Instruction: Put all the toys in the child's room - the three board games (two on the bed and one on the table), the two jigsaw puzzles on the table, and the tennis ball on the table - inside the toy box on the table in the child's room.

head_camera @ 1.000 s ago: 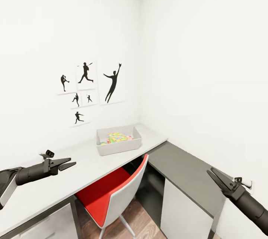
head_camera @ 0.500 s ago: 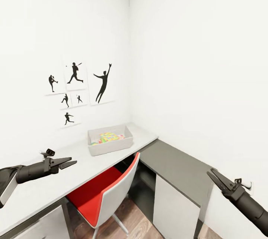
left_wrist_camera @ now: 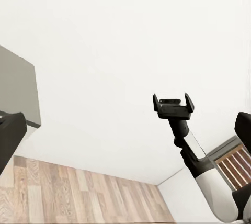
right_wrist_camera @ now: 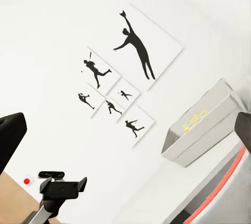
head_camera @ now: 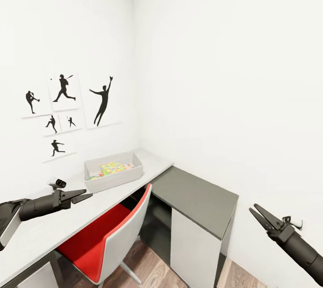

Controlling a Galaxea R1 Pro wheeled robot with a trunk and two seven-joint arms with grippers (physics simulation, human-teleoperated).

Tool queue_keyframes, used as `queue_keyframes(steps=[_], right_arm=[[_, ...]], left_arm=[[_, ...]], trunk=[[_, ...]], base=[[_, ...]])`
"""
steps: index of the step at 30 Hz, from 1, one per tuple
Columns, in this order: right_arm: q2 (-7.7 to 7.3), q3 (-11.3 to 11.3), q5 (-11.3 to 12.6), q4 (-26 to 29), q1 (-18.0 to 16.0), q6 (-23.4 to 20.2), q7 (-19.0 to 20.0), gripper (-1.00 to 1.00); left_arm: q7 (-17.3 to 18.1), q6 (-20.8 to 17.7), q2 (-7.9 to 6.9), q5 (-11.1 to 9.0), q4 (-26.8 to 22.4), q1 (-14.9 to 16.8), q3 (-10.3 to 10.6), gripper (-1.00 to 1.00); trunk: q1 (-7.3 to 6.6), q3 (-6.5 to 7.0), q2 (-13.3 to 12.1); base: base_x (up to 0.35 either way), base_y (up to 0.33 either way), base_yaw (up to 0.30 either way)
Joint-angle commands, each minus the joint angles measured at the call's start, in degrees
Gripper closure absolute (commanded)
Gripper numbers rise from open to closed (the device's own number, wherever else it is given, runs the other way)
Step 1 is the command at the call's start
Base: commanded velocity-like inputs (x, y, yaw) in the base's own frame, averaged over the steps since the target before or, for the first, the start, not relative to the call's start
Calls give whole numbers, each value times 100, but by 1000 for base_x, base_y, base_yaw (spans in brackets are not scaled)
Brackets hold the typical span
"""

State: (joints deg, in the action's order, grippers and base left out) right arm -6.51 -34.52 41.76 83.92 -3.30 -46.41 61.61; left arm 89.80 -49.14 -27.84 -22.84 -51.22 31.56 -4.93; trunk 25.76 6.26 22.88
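The left gripper point(head_camera: 80, 196) hangs over the near end of the counter point(head_camera: 134, 179) with its jaws parted and nothing between them. The right gripper point(head_camera: 259, 215) is held out over open floor to the right of the counter's dark lower section point(head_camera: 197, 198); its jaws are likewise spread and empty.

The toy box point(head_camera: 113, 176) stands on the pale counter top near the room corner, below a group of baseball silhouette prints point(head_camera: 67, 113) on the wall. Multicoloured pieces in pink, yellow, blue and green lie inside it, consistent with the jigsaw puzzles point(head_camera: 112, 168); whether one or both are there cannot be told, and the ball and any game box inside cannot be made out. The visible part of the counter top carries no loose toy. A red-and-white chair point(head_camera: 107, 238) is pushed partly under the counter, between the white drawer unit and the dark section.

Judgement: with both grippers empty and neither reaching toward the toy box, the robot appears to be between pick-ups, in transit. The bed is outside these views. The next move calls for bringing the remaining toys, probably the board games, into view, then aligning one open gripper over a box edge.
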Motion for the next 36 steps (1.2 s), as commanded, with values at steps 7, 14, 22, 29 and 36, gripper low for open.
queue_keyframes(steps=[7,14,22,29,36], right_arm=[[0,-2,14,-7,-4,-30,1,-100],[0,-2,8,-7,-6,-27,-4,-100],[0,-2,1,-238,-19,-30,7,-100],[0,-2,7,-270,-13,-30,12,-100],[-8,-9,7,-271,-19,-35,19,-100]], left_arm=[[20,-61,-2,-2,-2,0,1,-100],[20,-61,-2,-2,-2,0,1,-100],[20,-61,-2,-2,-7,-1,10,-100],[20,-61,6,-2,-29,-1,26,-100],[20,-61,-5,-2,-28,-1,18,-100]], trunk=[[2,-3,4],[2,-3,4],[2,-3,4],[2,-3,4],[2,-3,4]], base=[[0,0,-282],[0,0,-282],[0,0,-282],[0,0,-282],[0,0,-282]])
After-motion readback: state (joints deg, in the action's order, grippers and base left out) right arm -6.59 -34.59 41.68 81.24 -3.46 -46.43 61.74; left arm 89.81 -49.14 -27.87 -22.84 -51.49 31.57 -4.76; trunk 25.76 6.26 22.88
